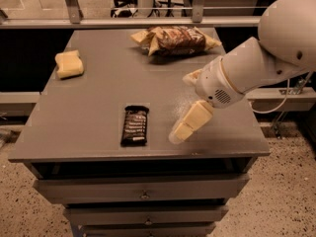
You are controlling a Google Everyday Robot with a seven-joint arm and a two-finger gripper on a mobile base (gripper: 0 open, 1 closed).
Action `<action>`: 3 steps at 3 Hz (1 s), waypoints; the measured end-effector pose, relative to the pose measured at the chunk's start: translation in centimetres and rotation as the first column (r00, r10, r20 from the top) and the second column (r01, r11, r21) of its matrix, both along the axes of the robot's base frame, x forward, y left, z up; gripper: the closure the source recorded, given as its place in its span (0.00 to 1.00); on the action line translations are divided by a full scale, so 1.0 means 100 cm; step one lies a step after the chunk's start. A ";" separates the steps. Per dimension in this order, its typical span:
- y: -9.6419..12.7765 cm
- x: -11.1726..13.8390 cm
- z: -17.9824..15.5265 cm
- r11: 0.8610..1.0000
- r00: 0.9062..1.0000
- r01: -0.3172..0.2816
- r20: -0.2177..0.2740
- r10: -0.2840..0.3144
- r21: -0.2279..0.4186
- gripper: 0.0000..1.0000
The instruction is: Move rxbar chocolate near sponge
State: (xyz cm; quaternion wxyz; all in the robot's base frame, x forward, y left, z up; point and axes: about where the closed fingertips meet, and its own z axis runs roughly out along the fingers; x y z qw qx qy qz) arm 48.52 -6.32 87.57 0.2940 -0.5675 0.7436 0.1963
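Black-wrapped rxbar chocolate (135, 126) looks light, thin and slick, so pinch across its long edges; gripper (183, 107) hangs just right of it, spread wide, empty; sponge (69, 64) well beyond it, far-left.

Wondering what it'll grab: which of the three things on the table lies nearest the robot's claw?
The flat black-wrapped bar with white lettering, just beside the cream gripper; the pale yellow foam sponge and crinkly brown snack bag lie farther back.

white lettering on rxbar chocolate (135, 126) unreadable, tool (180, 106) beside
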 end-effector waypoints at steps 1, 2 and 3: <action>0.000 0.000 0.000 1.000 1.000 0.000 0.000 0.000 0.000 0.00; 0.010 0.001 -0.002 1.000 1.000 0.003 0.009 -0.003 0.020 0.00; 0.044 0.006 -0.011 0.998 0.999 -0.013 0.030 0.011 0.069 0.00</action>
